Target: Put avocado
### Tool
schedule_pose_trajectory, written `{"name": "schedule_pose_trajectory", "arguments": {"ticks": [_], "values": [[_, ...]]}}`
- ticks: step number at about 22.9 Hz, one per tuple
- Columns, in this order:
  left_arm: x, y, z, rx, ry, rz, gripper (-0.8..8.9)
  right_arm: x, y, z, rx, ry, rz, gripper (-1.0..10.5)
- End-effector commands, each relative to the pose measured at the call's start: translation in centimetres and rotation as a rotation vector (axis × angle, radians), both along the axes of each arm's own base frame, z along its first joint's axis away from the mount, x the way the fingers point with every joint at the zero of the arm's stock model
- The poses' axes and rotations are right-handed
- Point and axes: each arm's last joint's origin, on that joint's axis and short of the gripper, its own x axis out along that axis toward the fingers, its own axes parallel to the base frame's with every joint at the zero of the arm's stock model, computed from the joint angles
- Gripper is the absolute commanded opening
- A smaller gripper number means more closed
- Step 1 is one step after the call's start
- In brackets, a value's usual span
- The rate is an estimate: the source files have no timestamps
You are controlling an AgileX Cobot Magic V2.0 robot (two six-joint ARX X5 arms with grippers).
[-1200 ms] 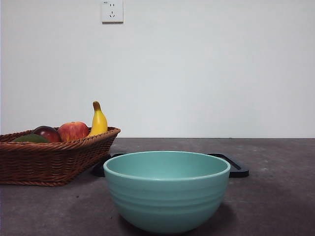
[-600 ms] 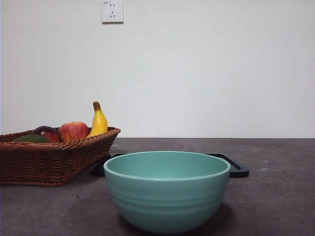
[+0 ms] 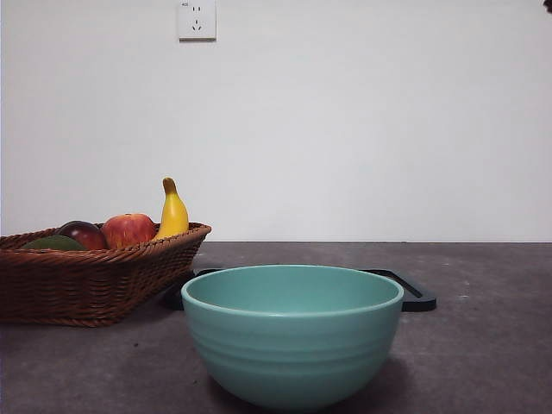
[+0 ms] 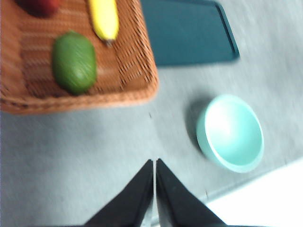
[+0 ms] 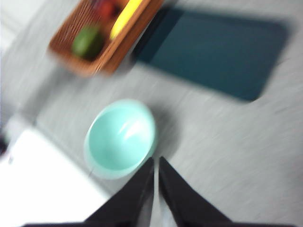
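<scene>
From my left wrist the avocado (image 4: 74, 62) lies whole in the wicker basket (image 4: 94, 97), beside the banana (image 4: 105, 19); at the front only its green top (image 3: 53, 243) clears the rim, left of frame. My left gripper (image 4: 155, 163) and right gripper (image 5: 155, 163) hang closed and empty, the right view probably motion-blurred above the teal bowl (image 5: 120, 138).

A plain white wall (image 3: 345, 129) with one power socket (image 3: 197, 19) rises behind the dark grey table (image 3: 483, 345).
</scene>
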Motion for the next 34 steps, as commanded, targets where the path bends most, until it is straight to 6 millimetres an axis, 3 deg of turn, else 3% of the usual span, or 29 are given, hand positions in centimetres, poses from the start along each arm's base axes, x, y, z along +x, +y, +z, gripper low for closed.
{"name": "schedule_pose_trajectory", "arguments": {"ticks": [1,7,9,11,14,16,26,34], "values": [[-0.2,-0.2,0.4,0.024,-0.010,-0.058,0.09,-0.2,0.8,0.3,-0.022,-0.013,0.094,0.1],[-0.5,-0.3,0.3,0.034,0.009,-0.083,0.10,-0.5,1.5,0.2,-0.029,-0.002,0.159,0.1],[-0.5,-0.3,0.3,0.034,0.007,-0.082,0.54,-0.5,1.5,0.2,-0.029,-0.002,0.159,0.5],[-0.5,-0.3,0.3,0.034,0.007,-0.082,1.48,-0.5,1.5,0.1,-0.028,-0.001,0.158,1.8],[-0.5,-0.3,0.3,0.034,0.006,-0.082,3.70,-0.5,1.5,0.2,-0.027,0.002,0.156,4.2],[-0.5,-0.3,0.3,0.034,0.005,-0.082,4.57,-0.5,1.5,0.1,-0.026,0.003,0.155,4.7],[1.1,-0.4,0.7,0.035,-0.045,-0.055,4.64,-0.5,1.5,0.2,-0.026,0.002,0.154,4.7],[5.9,-1.1,1.0,0.140,-0.048,0.001,4.63,-0.4,1.5,0.2,-0.021,-0.011,0.153,4.7]]}}
